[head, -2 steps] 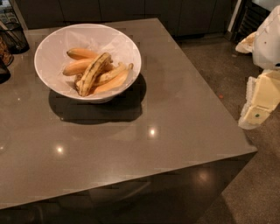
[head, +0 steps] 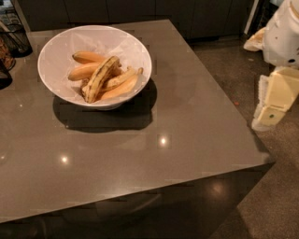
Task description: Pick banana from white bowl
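Note:
The white bowl (head: 56,51) stands on the grey table at the back left. It holds several bananas. The banana (head: 100,78), long and dull yellow with dark streaks, lies on top of the smooth orange-yellow ones, running from upper right to lower left. My gripper (head: 267,115) hangs at the right edge of the view, off the table's right side and far from the bowl. It is cream-coloured, below the white arm (head: 285,32), and holds nothing that I can see.
The grey table (head: 187,116) has its right edge and front corner close to my gripper. A dark wire basket (head: 16,37) stands at the back left edge. Dark cabinets (head: 140,9) run along the back. The floor (head: 275,196) lies to the right.
The arm and gripper have shifted slightly up and to the left. The bowl and bananas have not moved.

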`<move>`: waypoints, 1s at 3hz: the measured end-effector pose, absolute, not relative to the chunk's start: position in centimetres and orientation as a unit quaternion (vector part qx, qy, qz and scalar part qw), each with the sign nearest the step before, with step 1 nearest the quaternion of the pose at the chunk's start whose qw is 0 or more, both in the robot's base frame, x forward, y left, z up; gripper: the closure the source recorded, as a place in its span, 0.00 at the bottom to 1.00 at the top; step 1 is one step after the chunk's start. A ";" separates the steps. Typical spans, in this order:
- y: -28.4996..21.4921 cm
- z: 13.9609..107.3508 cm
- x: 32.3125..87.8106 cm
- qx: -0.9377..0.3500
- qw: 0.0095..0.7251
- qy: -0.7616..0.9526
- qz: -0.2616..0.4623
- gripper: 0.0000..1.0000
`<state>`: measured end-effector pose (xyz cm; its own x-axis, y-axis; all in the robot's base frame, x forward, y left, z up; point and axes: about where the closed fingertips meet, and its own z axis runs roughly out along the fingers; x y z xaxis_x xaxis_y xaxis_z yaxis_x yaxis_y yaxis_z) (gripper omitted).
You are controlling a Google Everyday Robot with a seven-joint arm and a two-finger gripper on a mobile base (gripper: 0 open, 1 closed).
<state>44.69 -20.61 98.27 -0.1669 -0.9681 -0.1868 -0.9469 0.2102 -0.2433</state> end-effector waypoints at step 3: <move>-15.9 99.4 48.2 -0.703 0.131 0.696 -0.060 0.00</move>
<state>48.20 -15.89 99.36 0.0232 -0.9949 -0.0982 -0.9635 0.0039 -0.2676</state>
